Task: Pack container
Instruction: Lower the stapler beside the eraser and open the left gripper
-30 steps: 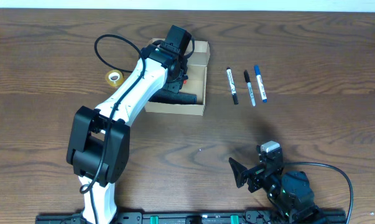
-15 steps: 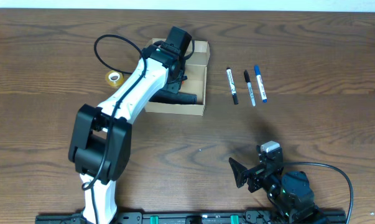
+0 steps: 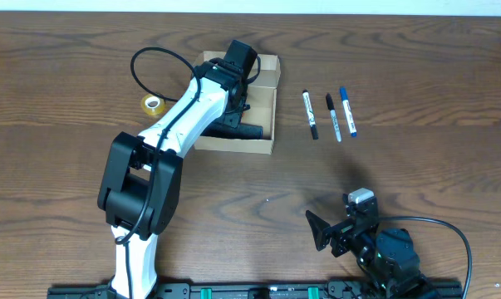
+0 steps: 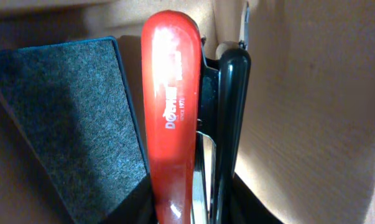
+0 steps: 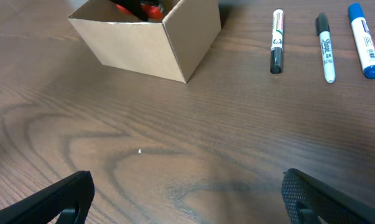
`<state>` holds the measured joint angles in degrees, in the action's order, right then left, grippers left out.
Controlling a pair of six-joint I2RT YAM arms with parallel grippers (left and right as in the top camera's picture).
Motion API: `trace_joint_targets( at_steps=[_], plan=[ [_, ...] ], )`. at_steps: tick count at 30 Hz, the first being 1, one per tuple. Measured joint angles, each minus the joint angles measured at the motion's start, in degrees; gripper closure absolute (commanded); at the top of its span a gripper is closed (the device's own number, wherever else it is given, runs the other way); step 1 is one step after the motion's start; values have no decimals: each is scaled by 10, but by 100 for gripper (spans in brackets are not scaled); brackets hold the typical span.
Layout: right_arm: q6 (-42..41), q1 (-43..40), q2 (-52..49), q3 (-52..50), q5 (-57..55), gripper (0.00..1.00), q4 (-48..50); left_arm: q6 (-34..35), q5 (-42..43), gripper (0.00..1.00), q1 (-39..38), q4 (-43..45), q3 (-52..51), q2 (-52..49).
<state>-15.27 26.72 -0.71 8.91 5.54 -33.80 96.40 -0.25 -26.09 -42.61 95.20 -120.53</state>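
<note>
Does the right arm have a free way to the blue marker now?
Probably yes: the blue marker lies on the bare table ahead of the open right gripper, and nothing stands between them.

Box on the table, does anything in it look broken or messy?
Nothing stands out. The cardboard box looks undamaged, and the red stapler sits beside a black felt eraser inside. Nothing has spilled.

From overhead, the left arm [image 3: 188,108] covers most of the box [image 3: 267,73], hiding the left gripper. Inside the box, the red stapler [image 4: 171,112] and the grey pad [image 4: 69,124] beside it run off the picture's bottom edge. Print on the markers [image 3: 311,115] right of the box is unreadably small.
</note>
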Motion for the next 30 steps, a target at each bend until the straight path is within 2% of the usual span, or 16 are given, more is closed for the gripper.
trace_joint_targets(
  at_steps=[2, 7, 10, 20, 30],
  plan=[
    [0, 0, 0, 0, 0, 1, 0, 1, 0, 61, 0, 0, 0, 0],
    [0, 0, 0, 0, 0, 1, 0, 2, -2, 60, 0, 0, 0, 0],
    [0, 0, 0, 0, 0, 1, 0, 3, -2, 56, 0, 0, 0, 0],
    [0, 0, 0, 0, 0, 1, 0, 3, -2, 53, 0, 0, 1, 0],
    [0, 0, 0, 0, 0, 1, 0, -5, 7, 58, 0, 3, 2, 0]
  ],
)
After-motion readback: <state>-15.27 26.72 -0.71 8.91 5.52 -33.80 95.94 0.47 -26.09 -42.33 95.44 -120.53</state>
